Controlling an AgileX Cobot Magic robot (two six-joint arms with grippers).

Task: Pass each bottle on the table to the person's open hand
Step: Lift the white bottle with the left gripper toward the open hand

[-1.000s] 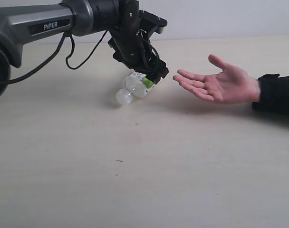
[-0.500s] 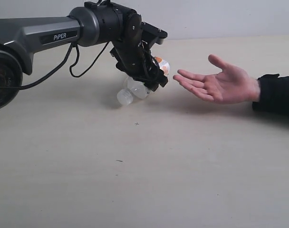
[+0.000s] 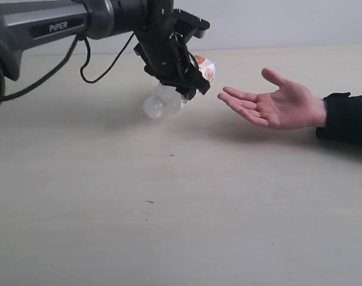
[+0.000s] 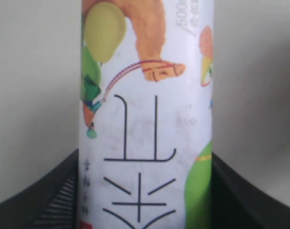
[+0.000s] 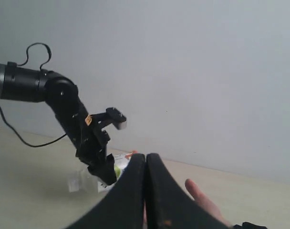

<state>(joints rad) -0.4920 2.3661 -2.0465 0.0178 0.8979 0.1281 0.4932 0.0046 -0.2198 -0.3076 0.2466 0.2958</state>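
Left gripper (image 3: 188,84), clamped on the white-capped bottle (image 3: 166,100) beside the open hand (image 3: 282,107), should carry it over that hand before releasing.

The light was soft, even and fairly bright. Pale, diffuse shadows lay on the table (image 3: 169,226) under the hand (image 3: 276,107) and the bottle (image 3: 160,102). The left wrist view sat too close: the label (image 4: 145,143) looked soft, and the lower corners were dark blurs. In the right wrist view the right gripper (image 5: 145,160) was out of focus, and the scene was greyer and dimmer.
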